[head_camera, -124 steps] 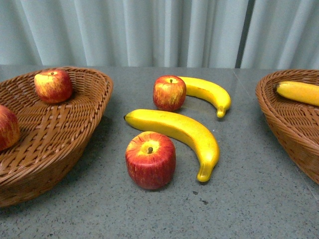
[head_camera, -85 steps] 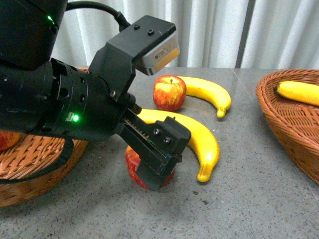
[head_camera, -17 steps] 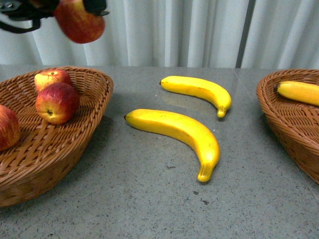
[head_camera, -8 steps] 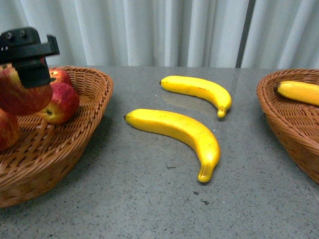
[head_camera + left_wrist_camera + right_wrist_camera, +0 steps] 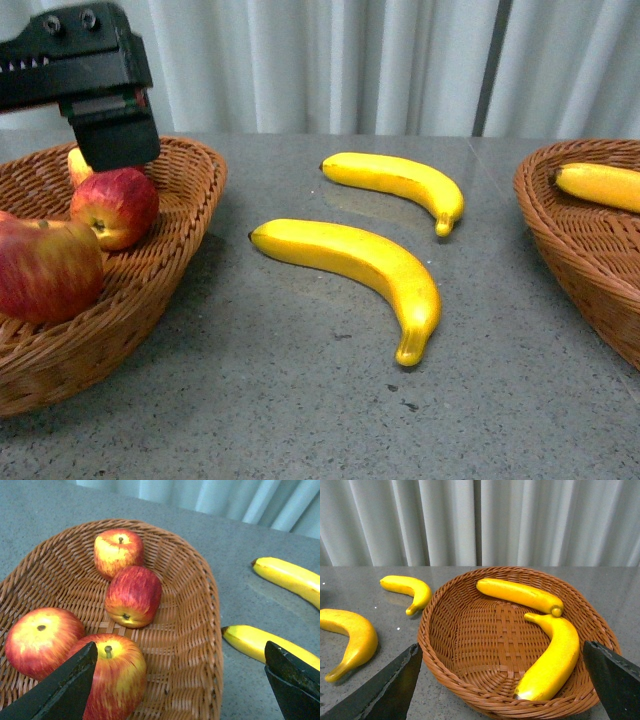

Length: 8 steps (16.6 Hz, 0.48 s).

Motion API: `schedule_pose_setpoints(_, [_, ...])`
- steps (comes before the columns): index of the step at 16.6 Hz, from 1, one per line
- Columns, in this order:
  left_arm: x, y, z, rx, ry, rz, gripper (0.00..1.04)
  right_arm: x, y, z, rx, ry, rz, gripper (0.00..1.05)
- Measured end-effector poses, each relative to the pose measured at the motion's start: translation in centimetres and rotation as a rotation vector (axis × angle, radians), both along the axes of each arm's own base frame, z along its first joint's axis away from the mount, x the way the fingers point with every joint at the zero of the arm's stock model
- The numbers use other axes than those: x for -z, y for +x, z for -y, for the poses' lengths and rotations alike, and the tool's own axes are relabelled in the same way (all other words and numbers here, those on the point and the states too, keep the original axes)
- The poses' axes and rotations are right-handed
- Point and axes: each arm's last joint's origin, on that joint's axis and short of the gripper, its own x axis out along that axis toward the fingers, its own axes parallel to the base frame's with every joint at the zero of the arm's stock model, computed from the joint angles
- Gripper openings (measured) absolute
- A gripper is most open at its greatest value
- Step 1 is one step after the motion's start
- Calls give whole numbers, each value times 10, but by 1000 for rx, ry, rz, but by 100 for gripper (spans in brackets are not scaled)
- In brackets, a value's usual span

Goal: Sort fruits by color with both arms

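Yellow near banana (image 5: 360, 268) lies mid-table (image 5: 300, 410), far banana (image 5: 400, 180) beyond it. Left gripper (image 5: 177, 677) hangs spread and empty over four apples (image 5: 132, 595) in the left basket (image 5: 195, 190). Right gripper (image 5: 500, 685) gapes empty over the right basket (image 5: 427, 630). Gripped off-centre, a glossy banana could swivel free.

Left hand (image 5: 112, 140), front view: I see a boxy matt-black housing with two round screws (image 5: 68, 20) sunk in its top face, a toothed rack (image 5: 30, 66) along one edge, and a small red mark (image 5: 140, 97) on its side. Wrist views: the left hand and the right hand (image 5: 500, 685) each show me two plain black, wedge-shaped fingers (image 5: 65, 690).
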Motion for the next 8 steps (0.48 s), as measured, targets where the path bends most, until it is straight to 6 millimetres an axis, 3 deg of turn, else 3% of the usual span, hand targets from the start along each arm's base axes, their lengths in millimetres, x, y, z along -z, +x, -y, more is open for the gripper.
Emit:
schedule_pose_setpoints(2, [-16, -10, 12, 35, 19, 104, 98, 0, 0, 0, 0, 0, 1, 98])
schedule_pose_setpoints(5, [-23, -12, 19, 36, 91, 182, 97, 0, 0, 0, 0, 0, 1, 98])
schedule_pose_setpoints(6, [-21, -13, 11, 72, 65, 298, 87, 0, 0, 0, 0, 0, 1, 98])
schedule_pose_setpoints(8, [-4, -29, -18, 94, 100, 360, 71, 0, 0, 0, 0, 0, 0, 98])
